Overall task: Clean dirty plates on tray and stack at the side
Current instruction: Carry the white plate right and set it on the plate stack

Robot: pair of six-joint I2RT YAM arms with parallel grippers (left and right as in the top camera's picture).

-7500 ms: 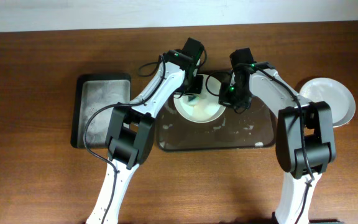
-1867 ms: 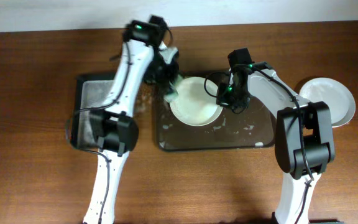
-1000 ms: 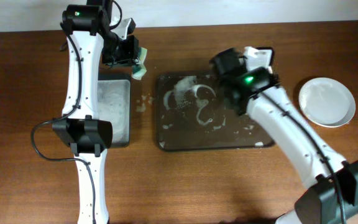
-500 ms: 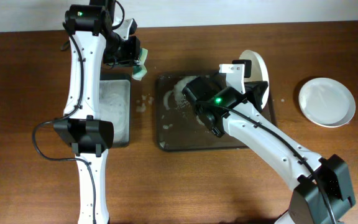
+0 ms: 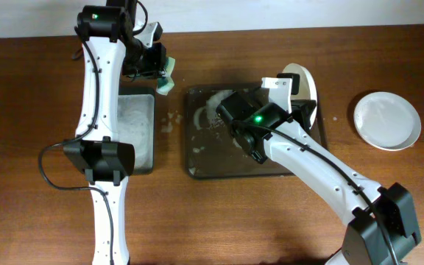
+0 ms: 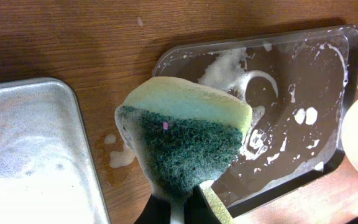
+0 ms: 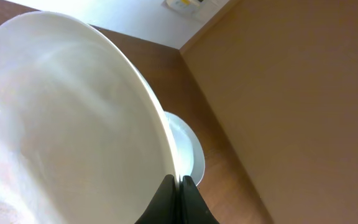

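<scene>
My right gripper (image 5: 300,94) is shut on the rim of a white plate (image 5: 305,79) and holds it on edge above the right end of the dark tray (image 5: 205,171). In the right wrist view the plate (image 7: 67,124) fills the left, pinched at the rim between my fingers (image 7: 179,186). A second white plate (image 5: 387,120) lies flat on the table at the right; it also shows in the right wrist view (image 7: 188,146). The tray holds only suds. My left gripper (image 5: 160,68) is shut on a yellow-green sponge (image 6: 185,134), held above the table left of the tray (image 6: 278,68).
A smaller foam-covered tray (image 5: 135,132) lies at the left, also in the left wrist view (image 6: 30,155). Foam spots lie on the wood (image 5: 169,118) between the two trays. The wall runs along the table's far edge.
My right arm has lifted the plate off the tray and turned it on edge over the tray's right end. My left arm has swung away with the sponge to the back left and holds still.
</scene>
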